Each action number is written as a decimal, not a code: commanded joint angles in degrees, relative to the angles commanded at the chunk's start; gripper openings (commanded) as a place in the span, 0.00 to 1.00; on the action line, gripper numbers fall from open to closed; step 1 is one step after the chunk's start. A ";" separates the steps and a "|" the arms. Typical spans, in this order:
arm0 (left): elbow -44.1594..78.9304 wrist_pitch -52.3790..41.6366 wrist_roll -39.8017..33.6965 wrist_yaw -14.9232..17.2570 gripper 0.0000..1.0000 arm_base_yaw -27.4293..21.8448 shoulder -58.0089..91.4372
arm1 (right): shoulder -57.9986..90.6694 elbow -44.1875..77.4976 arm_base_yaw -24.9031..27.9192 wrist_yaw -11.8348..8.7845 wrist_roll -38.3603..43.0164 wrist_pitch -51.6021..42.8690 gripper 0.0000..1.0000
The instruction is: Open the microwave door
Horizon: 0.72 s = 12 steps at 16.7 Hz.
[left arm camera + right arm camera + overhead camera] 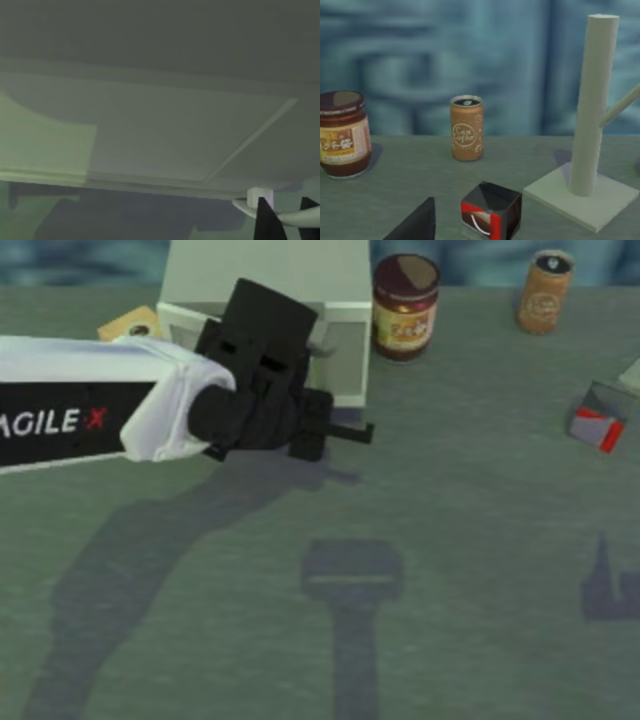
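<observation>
The microwave (265, 300) stands at the desk's (470, 540) far edge, left of a jar (405, 305). The left hand (335, 430) is at the microwave door (165, 135), fingers apart at its handle (262, 205). I cannot tell the right hand's state.

The left arm's black wrist covers most of the microwave's (270, 280) front in the top view, so the microwave door (150, 135) cannot be judged open or closed there. The left gripper (287, 220) is cut off by the left wrist view's edge. The tan block (128, 324) is half hidden behind the arm.
</observation>
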 joint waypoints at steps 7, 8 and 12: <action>-1.49 0.72 1.88 1.72 0.00 0.51 -1.23 | 0.00 0.00 0.00 0.00 0.00 0.00 1.00; -1.90 0.80 2.33 1.98 0.00 0.71 -1.40 | 0.00 0.00 0.00 0.00 0.00 0.00 1.00; -1.97 0.82 2.42 2.03 0.00 0.75 -1.44 | 0.00 0.00 0.00 0.00 0.00 0.00 1.00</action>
